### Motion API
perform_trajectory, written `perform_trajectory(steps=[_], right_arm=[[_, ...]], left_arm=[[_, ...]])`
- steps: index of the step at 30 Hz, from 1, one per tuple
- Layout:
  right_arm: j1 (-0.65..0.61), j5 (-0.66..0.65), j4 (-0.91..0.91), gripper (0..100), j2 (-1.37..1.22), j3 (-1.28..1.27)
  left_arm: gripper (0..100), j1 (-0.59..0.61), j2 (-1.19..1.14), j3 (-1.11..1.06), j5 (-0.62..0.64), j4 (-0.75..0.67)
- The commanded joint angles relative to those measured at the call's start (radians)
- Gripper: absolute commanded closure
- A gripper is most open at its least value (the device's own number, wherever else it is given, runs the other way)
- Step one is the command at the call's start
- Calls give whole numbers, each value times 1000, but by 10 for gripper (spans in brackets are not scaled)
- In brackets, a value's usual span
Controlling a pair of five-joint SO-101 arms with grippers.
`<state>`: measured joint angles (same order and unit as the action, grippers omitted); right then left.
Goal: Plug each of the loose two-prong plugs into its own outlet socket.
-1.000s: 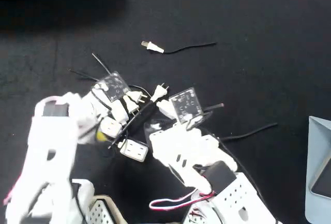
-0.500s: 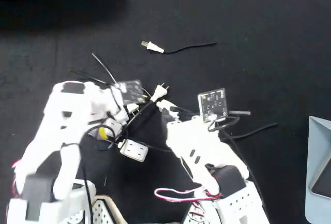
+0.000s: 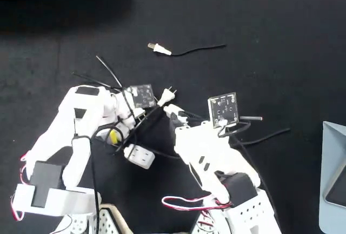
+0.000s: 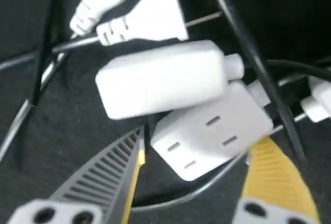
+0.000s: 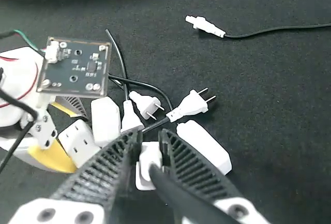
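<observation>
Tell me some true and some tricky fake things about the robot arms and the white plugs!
1. A white two-prong plug on a thin black cord lies alone on the black table. True.
2. The left gripper is shut. False: it is open, astride a white plastic socket block.
3. That block's facing slots hold plugs. False: they are bare.
4. The right gripper is shut. True.

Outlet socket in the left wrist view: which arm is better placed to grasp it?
Left: its open gripper straddles the outlet socket; the right gripper sits over other white pieces.
</observation>
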<state>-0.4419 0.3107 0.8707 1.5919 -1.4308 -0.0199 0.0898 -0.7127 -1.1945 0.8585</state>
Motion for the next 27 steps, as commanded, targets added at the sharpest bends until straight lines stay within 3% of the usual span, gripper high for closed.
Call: perform_trajectory(steps=[1,4,7,15,17,22,27], right_arm=[[12,6,-17,985,8,5],[12,9,-15,985,8,5],[12,9,-14,985,8,5],[9,11,-14,985,8,5],[9,11,-14,985,8,5],[12,11,-14,985,8,4],[17,11,-14,985,8,4]], left_arm=[[807,-27,14,15,61,-38],[909,-25,37,-16,68,-37],[965,-22,80,-70,150,-37],[963,-15,292,-188,410,-37],[910,-12,341,-193,394,-37],[630,-13,394,-189,388,-38],[686,-54,404,-197,440,-32]])
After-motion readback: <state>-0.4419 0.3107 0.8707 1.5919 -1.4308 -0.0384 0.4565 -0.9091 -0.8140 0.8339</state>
